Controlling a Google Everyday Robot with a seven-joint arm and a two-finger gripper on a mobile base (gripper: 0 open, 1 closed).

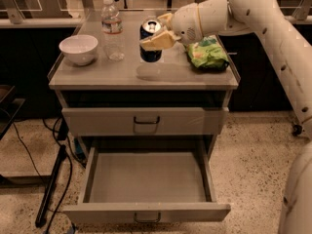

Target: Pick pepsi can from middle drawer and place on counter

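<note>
On the worktop (97,77), a white bowl (78,48) sits near the left edge with a water bottle (112,30) just beside it. At the back middle, the claw (157,31) clamps the pepsi can (148,55) upright — a green bag (208,55) lies near the right edge. Below, the middle drawer (146,212) is pulled out.

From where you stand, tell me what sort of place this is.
Probably a robot test lab or workshop: a grey drawer cabinet, loose cables on a speckled floor, and the claw holding the pepsi can just above the counter.
</note>
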